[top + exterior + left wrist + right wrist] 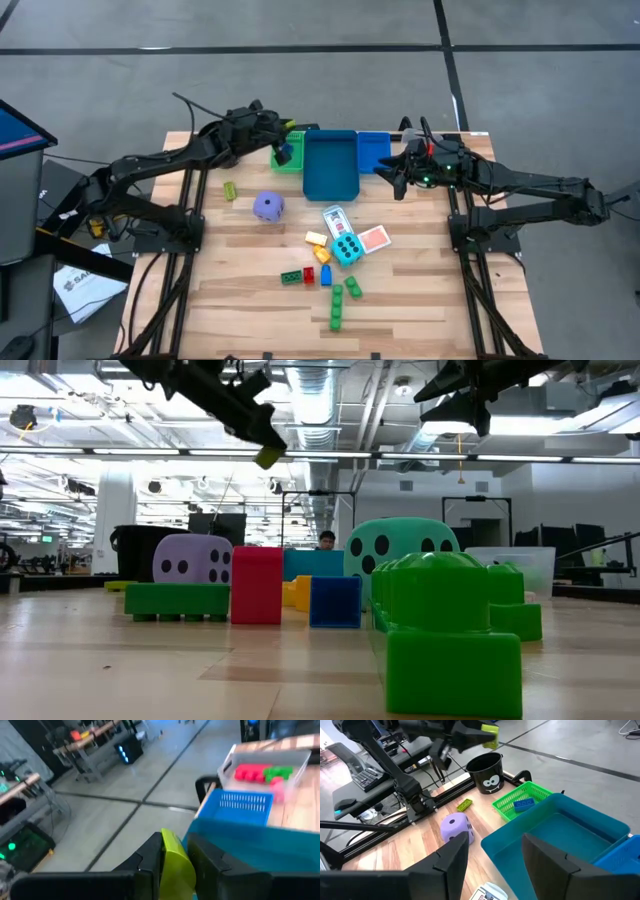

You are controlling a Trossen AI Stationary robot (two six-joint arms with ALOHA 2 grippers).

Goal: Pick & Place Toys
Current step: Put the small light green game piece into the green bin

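I am clamping my left gripper (175, 865) on a yellow-green brick (176, 862), holding it in the air above the green bin (520, 800) at the table's (250, 300) far edge. In that bin a blue brick (523, 804) is lying. The teal bin (331, 165) is sitting just beside it, then the blue basket (242, 806). My right gripper (495, 855) is hanging over the far right of the table, fingers apart, holding nothing. The purple die (268, 206), cyan die (347, 249), cards (372, 239) and other bricks (337, 310) are lying nearer the front.
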